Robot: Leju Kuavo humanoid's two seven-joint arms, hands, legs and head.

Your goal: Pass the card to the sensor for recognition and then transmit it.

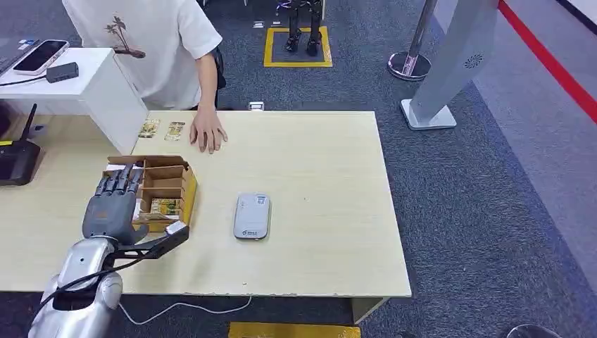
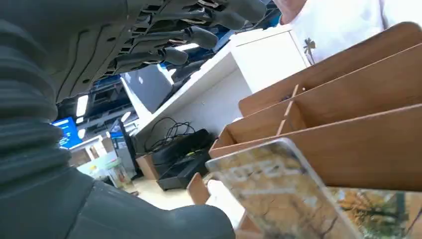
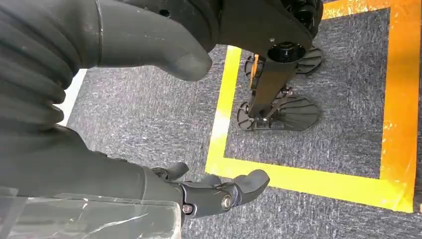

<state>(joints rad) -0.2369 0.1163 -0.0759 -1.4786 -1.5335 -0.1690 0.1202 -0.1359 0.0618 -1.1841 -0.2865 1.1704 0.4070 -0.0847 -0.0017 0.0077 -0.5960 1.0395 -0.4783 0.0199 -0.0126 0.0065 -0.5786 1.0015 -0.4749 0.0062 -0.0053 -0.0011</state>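
Note:
A brown wooden card box (image 1: 169, 184) with several slots stands at the table's left; a gold-printed card (image 1: 165, 206) sits in its near slot. My left hand (image 1: 115, 202) hovers over the box's left side, fingers stretched out and apart. Its thumb reaches along the box's near edge, and a gold-printed card (image 2: 278, 199) stands tilted in the box, clear of the thumb, with the fingers (image 2: 189, 35) far from it. The grey sensor pad (image 1: 252, 216) lies flat to the right of the box. My right hand (image 3: 219, 191) hangs over the carpet, holding nothing.
A person in a white shirt stands behind the table, one hand (image 1: 206, 132) flat on it near two loose cards (image 1: 162, 129). A black router (image 1: 17, 158) sits far left beside a white cabinet (image 1: 98, 88). The table's right end (image 1: 331, 190) is bare.

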